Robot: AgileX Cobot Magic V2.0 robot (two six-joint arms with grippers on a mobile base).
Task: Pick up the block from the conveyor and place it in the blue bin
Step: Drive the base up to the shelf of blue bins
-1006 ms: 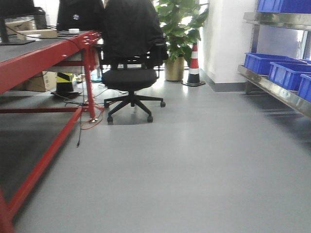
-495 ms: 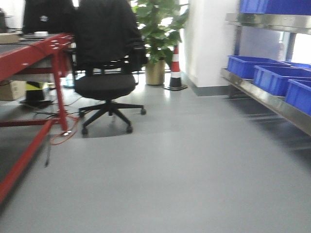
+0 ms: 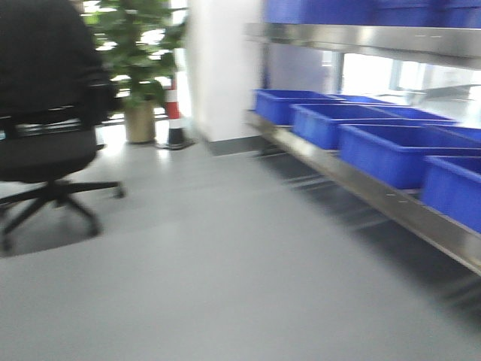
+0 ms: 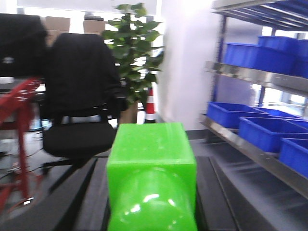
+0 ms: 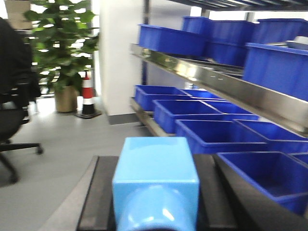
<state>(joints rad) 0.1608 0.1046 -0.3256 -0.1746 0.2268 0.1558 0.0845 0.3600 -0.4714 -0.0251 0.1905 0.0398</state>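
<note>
A bright green block [image 4: 150, 144] fills the lower middle of the left wrist view, clamped between the dark fingers [image 4: 89, 192] of my left gripper [image 4: 151, 161]. My right gripper [image 5: 155, 158] is shut on a light blue block [image 5: 155, 171] between its black fingers [image 5: 98, 192]. Several blue bins [image 3: 391, 150] line a low steel shelf on the right, and the right wrist view shows those blue bins [image 5: 216, 132] just ahead to the right. Only the conveyor's red frame [image 4: 17, 115] shows, at the left edge of the left wrist view. Neither gripper appears in the front view.
A black office chair [image 3: 45, 135] draped with dark clothing stands at the left, with a potted plant [image 3: 139, 68] and a striped cone [image 3: 174, 113] behind it. A white pillar [image 3: 218, 68] rises beside the steel shelf rail [image 3: 376, 192]. Grey floor [image 3: 210, 263] lies ahead.
The front view has swung to the right. The red conveyor has left the frame, the chair has slid to the left edge, and the shelf of blue bins now fills the right side.
</note>
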